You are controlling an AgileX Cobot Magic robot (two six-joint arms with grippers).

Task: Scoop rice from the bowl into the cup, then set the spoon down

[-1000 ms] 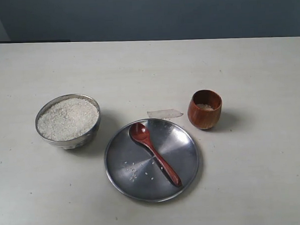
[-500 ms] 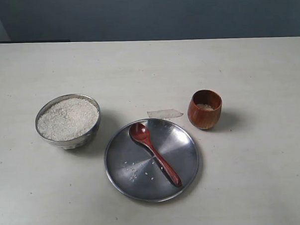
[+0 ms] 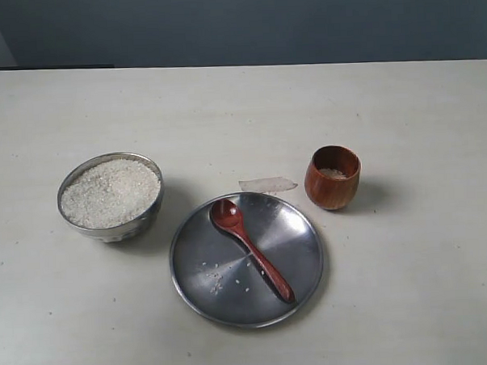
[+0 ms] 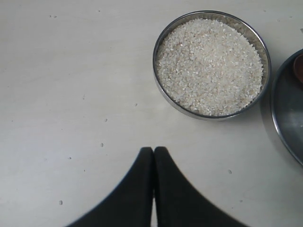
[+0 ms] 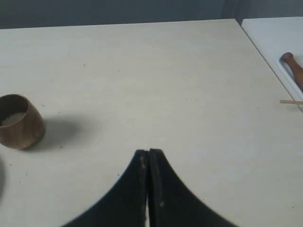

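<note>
The steel bowl (image 3: 149, 211) stands at the left, heaped with white rice (image 3: 110, 191). It also shows in the left wrist view as the bowl (image 4: 162, 90) with rice (image 4: 209, 66). The wooden spoon (image 3: 250, 248) lies on the steel plate (image 3: 299, 253), head toward the back. At the right stands the wooden cup (image 3: 332, 178), a little rice inside; the right wrist view shows the cup (image 5: 19, 122) too. My left gripper (image 4: 153, 150) is shut and holds nothing, away from the bowl. My right gripper (image 5: 148, 152) is shut and holds nothing, apart from the cup. Only a dark bit of my left gripper shows at the left edge of the exterior view.
A few loose grains lie on the plate. A small clear scrap (image 3: 267, 184) lies on the table behind the plate. A white surface with a reddish-brown handle (image 5: 293, 67) lies beyond the table's edge in the right wrist view. A dark wall backs the table.
A dark arm part at the right edge of the exterior view has left the frame. Bowl, plate, spoon and cup have not moved.
</note>
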